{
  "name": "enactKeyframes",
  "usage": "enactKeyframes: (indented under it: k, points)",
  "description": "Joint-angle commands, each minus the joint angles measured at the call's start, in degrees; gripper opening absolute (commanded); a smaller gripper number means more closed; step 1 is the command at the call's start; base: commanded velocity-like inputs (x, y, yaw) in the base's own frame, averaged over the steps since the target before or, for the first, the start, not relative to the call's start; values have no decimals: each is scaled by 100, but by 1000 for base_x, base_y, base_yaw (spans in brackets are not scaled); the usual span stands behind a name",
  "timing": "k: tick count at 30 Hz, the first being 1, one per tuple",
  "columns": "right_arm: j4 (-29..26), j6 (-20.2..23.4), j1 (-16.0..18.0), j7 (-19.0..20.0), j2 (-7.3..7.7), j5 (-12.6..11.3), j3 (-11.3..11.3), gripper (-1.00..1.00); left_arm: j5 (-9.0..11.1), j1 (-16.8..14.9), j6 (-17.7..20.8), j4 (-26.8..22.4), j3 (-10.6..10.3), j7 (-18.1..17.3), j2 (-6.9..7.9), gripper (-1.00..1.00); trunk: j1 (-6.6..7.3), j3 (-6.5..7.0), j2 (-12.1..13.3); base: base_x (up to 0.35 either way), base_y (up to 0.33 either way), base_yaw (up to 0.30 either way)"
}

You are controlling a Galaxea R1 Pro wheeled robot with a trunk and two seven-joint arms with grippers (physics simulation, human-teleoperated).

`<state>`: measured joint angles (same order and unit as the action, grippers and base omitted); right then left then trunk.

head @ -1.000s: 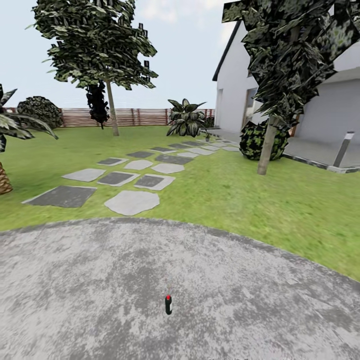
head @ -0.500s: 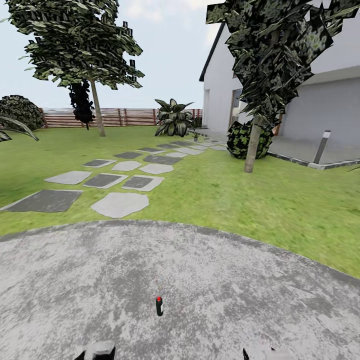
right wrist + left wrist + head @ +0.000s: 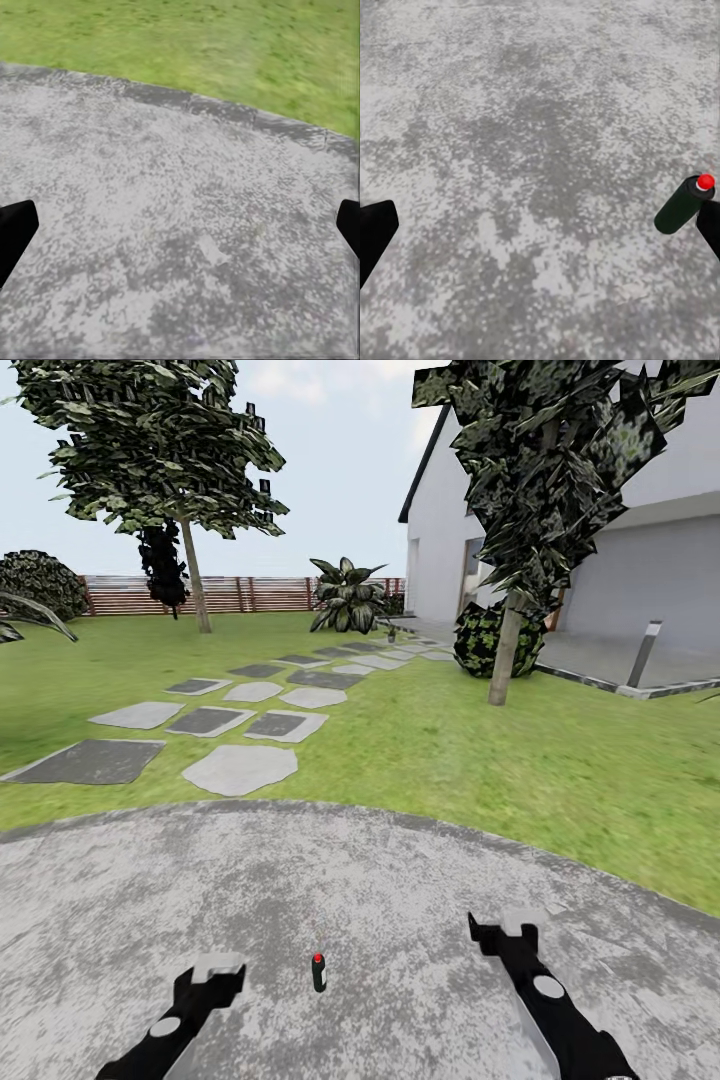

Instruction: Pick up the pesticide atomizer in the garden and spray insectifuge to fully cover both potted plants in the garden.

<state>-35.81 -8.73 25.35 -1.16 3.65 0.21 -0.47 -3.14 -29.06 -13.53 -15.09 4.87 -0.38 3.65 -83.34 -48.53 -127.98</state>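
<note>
The pesticide atomizer (image 3: 318,972), a small dark bottle with a red cap, stands upright on the grey paved patio (image 3: 380,900). My left gripper (image 3: 215,972) hovers open to its left, a short gap away. In the left wrist view the atomizer (image 3: 684,204) sits just beside one dark finger (image 3: 711,225), outside the jaws. My right gripper (image 3: 505,935) is open, further off to the atomizer's right, over bare paving (image 3: 180,225). The two small potted plants are out of view or too far off to make out.
Green lawn (image 3: 480,760) borders the patio. Grey stepping stones (image 3: 240,768) lead to a big broad-leaved plant (image 3: 346,596) and the brown slatted fence (image 3: 250,594). A tree trunk (image 3: 503,660), a round bush (image 3: 482,640) and a white house (image 3: 600,580) stand at the right.
The camera first swung a little to the right. Both arms have since risen into the head view, either side of the atomizer. The atomizer itself has not moved.
</note>
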Motion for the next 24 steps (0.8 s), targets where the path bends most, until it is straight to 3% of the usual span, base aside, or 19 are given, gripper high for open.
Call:
enactKeyframes:
  k: [1,17,24]
  points:
    - [10,26,17,-4,8,4,8,100,-27,6,-33,6,42,-2,3,100,1,-5,-2,0,0,0]
    - [161,89,40,-13,22,8,17,100,-44,32,-53,4,14,-18,4,100,1,-5,-2,2,0,0]
    - [162,90,40,-16,23,6,14,100,-39,23,-53,6,19,-17,4,100,1,-5,-2,124,0,0]
